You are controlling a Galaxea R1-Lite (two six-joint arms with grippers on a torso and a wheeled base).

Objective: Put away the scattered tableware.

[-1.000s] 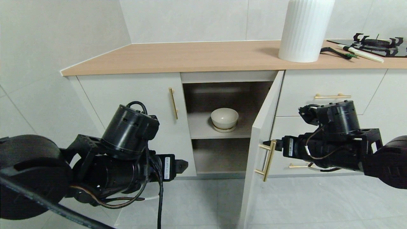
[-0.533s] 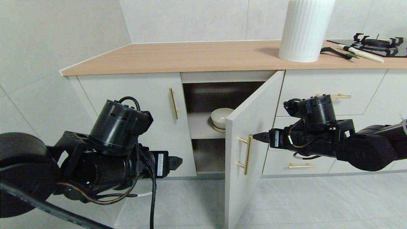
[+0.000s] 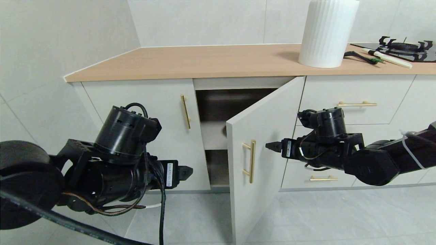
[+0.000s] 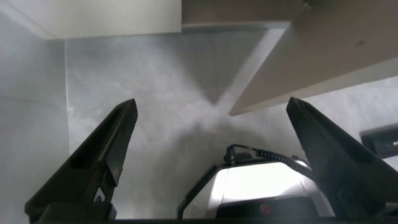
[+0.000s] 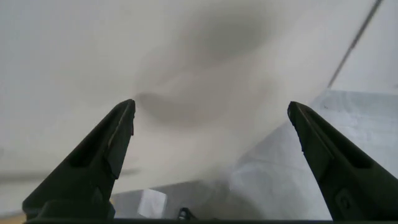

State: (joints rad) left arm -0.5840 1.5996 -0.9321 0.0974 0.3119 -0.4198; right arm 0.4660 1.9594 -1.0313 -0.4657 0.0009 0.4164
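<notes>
The white cabinet door (image 3: 262,136) with a gold handle (image 3: 250,161) stands about half shut in front of the shelf compartment (image 3: 213,112). It hides what stands on the shelf. My right gripper (image 3: 271,147) is open, and its tips sit at the door's outer face just right of the handle. In the right wrist view its fingers (image 5: 99,162) spread wide before the pale door face (image 5: 205,74). My left gripper (image 3: 186,172) hangs open and holds nothing, low in front of the left cabinet door. The left wrist view has its fingers (image 4: 93,162) above the grey floor.
On the wooden countertop (image 3: 190,61) stand a tall white ribbed vase (image 3: 327,32), some utensils (image 3: 385,57) and a gas hob (image 3: 405,46). Drawers with gold handles (image 3: 357,104) lie right of the door. A fixed left door carries a handle (image 3: 185,111). The grey floor (image 3: 323,217) lies below.
The cabinet door has swung from wide open to about half shut, with my right gripper moving left along with it. The bowl on the shelf has gone out of sight behind the door.
</notes>
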